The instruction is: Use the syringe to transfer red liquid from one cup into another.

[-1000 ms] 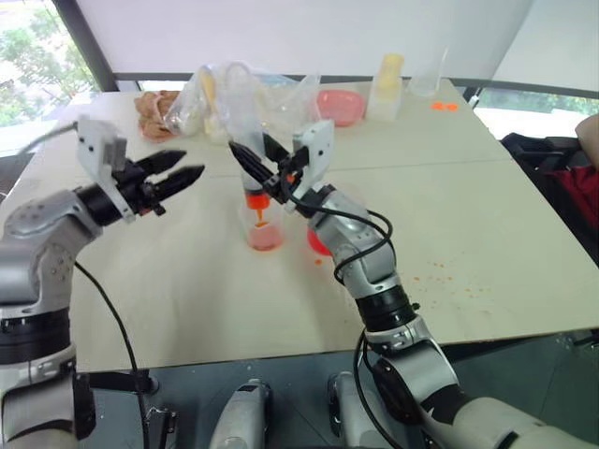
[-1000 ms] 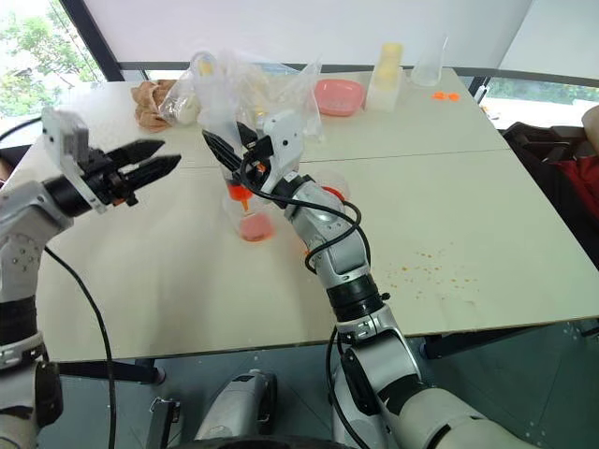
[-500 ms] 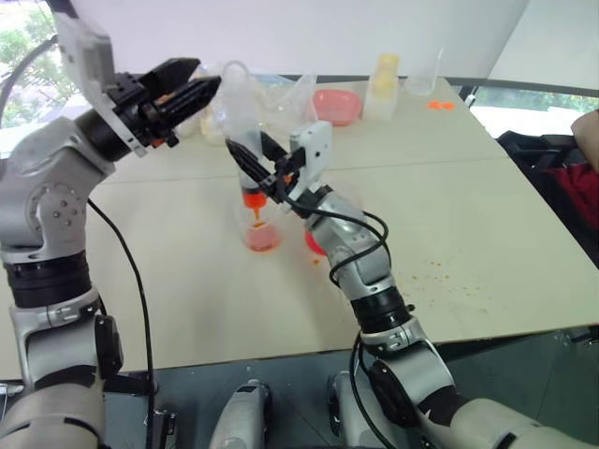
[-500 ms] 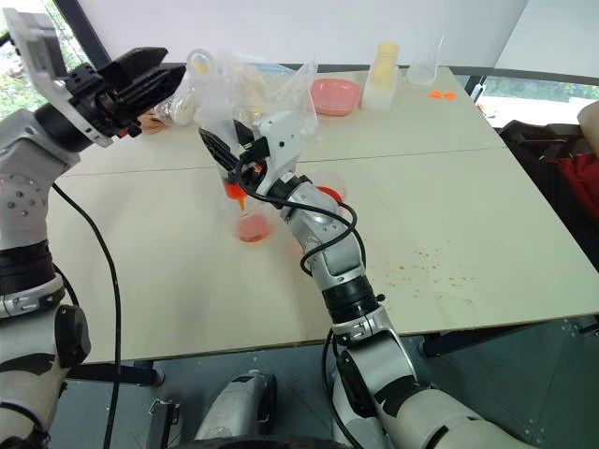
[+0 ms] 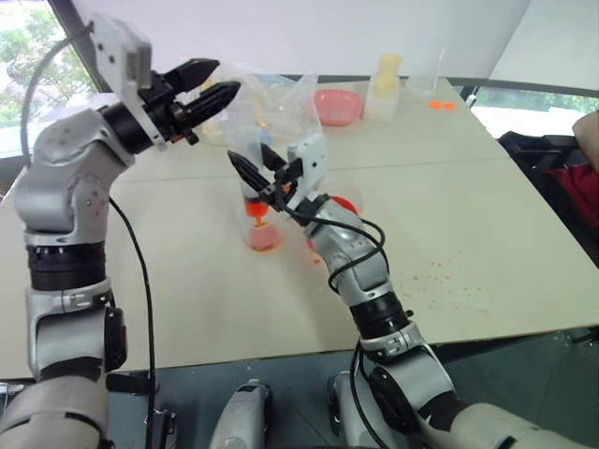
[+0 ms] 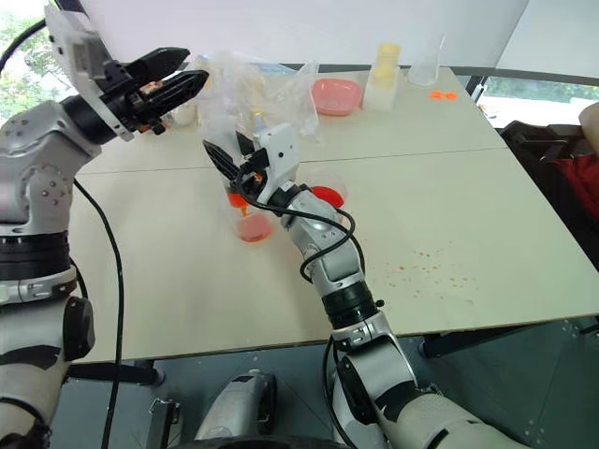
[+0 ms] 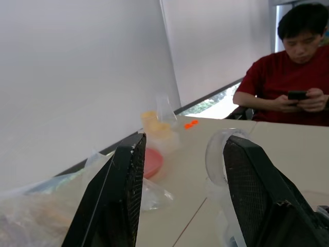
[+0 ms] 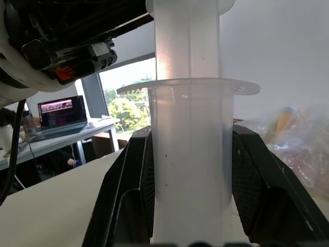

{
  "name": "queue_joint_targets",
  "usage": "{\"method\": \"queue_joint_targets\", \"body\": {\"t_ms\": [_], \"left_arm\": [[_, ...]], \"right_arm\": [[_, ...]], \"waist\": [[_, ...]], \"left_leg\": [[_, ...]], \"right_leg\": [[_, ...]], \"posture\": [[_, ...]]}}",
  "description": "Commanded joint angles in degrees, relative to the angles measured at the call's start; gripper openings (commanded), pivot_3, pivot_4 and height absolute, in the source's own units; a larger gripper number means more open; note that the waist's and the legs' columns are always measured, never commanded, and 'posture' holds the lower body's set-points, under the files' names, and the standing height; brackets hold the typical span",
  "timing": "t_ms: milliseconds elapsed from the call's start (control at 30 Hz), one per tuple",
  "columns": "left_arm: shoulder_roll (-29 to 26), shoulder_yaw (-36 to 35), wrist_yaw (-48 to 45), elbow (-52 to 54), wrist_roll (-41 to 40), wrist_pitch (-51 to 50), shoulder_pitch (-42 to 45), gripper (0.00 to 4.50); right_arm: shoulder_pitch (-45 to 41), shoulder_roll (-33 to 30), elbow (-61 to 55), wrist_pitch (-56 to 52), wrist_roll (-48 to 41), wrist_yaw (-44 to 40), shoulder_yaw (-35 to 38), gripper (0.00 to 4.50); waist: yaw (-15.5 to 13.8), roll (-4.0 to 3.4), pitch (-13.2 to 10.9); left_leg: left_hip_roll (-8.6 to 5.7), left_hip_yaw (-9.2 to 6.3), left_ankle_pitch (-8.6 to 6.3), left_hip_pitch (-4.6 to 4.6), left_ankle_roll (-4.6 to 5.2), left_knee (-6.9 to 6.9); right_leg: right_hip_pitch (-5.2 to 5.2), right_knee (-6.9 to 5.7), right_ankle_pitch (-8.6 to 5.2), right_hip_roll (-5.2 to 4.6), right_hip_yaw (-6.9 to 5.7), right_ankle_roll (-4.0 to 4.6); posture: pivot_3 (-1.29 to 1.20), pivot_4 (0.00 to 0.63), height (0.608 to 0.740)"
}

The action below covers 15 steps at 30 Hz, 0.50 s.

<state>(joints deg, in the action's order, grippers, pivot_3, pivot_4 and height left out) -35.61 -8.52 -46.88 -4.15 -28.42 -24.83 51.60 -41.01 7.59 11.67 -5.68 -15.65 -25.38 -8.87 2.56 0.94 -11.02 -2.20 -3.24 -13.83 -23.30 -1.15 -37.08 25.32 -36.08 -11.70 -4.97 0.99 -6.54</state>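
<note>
Right tool point(image 5: 255, 166) round syringe point(image 8: 189, 154) barrel

Open tabletop point(image 5: 468, 196) lies to our right of the cups, speckled orange but bare; the near left stretch is equally free. The syringe point(image 5: 245, 140), clamped upright in our right gripper point(image 5: 255, 166), blocks the small cup point(image 5: 263, 231); the red beaker point(image 6: 327, 195) crowds close behind that arm; crumpled plastic bags point(image 6: 245, 82) wall off the far edge beneath our part-open left gripper point(image 5: 213, 82).
</note>
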Motion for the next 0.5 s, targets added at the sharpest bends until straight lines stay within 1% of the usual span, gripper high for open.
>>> {"method": "queue_joint_targets", "body": {"t_ms": [33, 67, 100, 333, 500], "left_arm": [[-0.29, -0.71, -0.16, 0.07, 0.44, 1.76, 2.93, 0.85], [-0.28, -0.71, -0.64, 0.25, -0.02, 1.47, 3.04, 0.55], [-0.26, -0.76, -1.07, 0.52, -0.53, 1.01, 3.05, 0.07], [-0.85, -0.13, -2.71, 3.43, -1.73, -2.09, -1.01, 0.03], [-1.15, -0.59, -3.06, 5.08, -2.30, -4.41, -4.91, 0.03]], "right_arm": [[-0.24, 2.69, -2.21, 1.61, 0.43, -1.17, -2.71, 1.42], [-0.24, 2.92, -2.32, 1.59, 0.41, -1.02, -2.81, 1.42], [-0.27, 3.13, -2.42, 1.56, 0.36, -0.88, -2.89, 1.42], [-0.53, 4.17, -3.05, 1.65, 0.28, -0.18, -3.52, 1.42], [-1.71, 3.16, -5.05, 0.64, 0.11, -0.13, -3.57, 1.42]], "waist": [[0.06, 0.00, 0.00], [0.08, 0.00, 0.00], [0.10, 0.00, 0.00], [0.04, 0.00, 0.00], [0.06, 0.00, 0.00]], "left_leg": [[0.00, 0.01, 0.00, 0.00, 0.00, 0.00], [0.00, 0.01, 0.00, 0.00, 0.00, 0.00], [0.00, 0.01, 0.00, 0.00, 0.00, 0.00], [0.01, 0.00, 0.00, 0.00, 0.00, -0.01], [0.03, -0.02, 0.00, 0.00, 0.00, 0.00]], "right_leg": [[0.00, 0.00, 0.00, 0.00, 0.01, 0.00], [0.00, 0.00, 0.00, 0.00, 0.01, 0.00], [0.00, 0.00, 0.00, 0.00, 0.01, 0.00], [0.00, 0.00, 0.00, 0.00, 0.01, 0.00], [0.01, -0.01, 0.00, 0.01, 0.00, 0.00]], "posture": [[0.00, 0.150, 0.740], [0.00, 0.150, 0.740], [0.00, 0.150, 0.740], [0.00, 0.150, 0.740], [0.00, 0.150, 0.740]]}}
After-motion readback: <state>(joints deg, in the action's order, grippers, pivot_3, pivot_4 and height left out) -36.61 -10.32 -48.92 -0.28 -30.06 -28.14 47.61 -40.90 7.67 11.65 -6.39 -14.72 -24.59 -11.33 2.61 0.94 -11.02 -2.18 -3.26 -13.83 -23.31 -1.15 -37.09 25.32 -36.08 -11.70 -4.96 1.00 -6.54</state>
